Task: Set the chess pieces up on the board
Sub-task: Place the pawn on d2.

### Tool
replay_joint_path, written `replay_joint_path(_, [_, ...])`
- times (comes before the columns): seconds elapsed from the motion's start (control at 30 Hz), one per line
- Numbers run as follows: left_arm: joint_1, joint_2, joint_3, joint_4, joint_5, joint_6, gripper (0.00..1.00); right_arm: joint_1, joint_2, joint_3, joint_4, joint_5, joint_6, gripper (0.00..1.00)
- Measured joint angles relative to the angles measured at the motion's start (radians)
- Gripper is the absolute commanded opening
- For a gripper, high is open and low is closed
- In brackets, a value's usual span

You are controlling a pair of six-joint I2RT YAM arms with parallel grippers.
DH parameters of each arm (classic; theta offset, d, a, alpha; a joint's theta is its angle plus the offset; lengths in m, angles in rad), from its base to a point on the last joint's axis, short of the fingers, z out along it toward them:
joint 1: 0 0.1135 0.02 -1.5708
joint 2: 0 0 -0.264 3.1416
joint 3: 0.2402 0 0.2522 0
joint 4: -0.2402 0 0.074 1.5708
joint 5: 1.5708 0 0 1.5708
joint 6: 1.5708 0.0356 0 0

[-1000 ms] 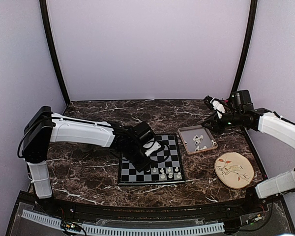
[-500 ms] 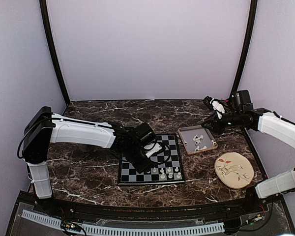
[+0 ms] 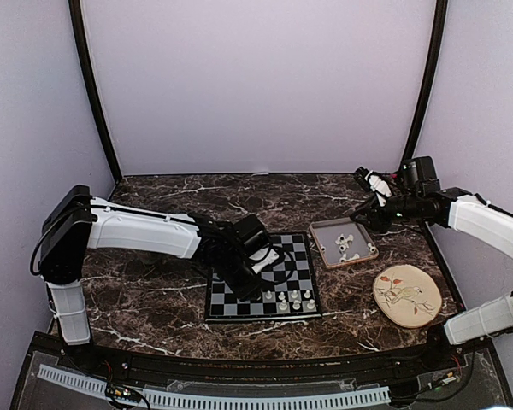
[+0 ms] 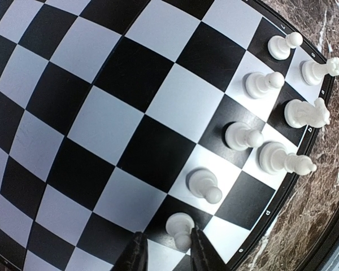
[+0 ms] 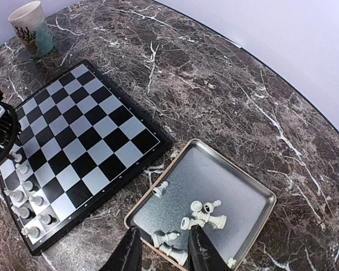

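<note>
Board: the board (image 3: pixel 239 303) lies directly under the left gripper (image 4: pixel 167 240), because that arm does the placing.
Tray: the tray (image 5: pixel 214 169) sits just below the right gripper (image 5: pixel 165 230), which hangs over the supply, we judge ready to fetch.
Left gripper: narrowly parted astride a pawn (image 4: pixel 178 224). One finger shows a gap, so we judge the pawn stands free on its dark square.
Right gripper: narrow and empty, raised above the tray.
Cup: a cup (image 5: pixel 29 25) stands beyond the board, well apart from the right gripper. We find it only in the right wrist view.
Loose pieces: loose pieces (image 5: pixel 206 217) lie tumbled just ahead of the right fingers.
Set pieces: seven set pieces (image 4: pixel 264 83) run ahead of the left gripper along the board's edge. Only the left wrist view lets us tell pawns from back-row figures.
</note>
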Motion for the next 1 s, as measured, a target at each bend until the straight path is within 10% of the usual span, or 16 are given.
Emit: replay_joint_path(1.0, [0.0, 0.018, -0.017, 0.063, 0.028, -0.016, 0.18, 0.0, 0.025, 0.0, -0.007, 0.0, -0.004, 0.29])
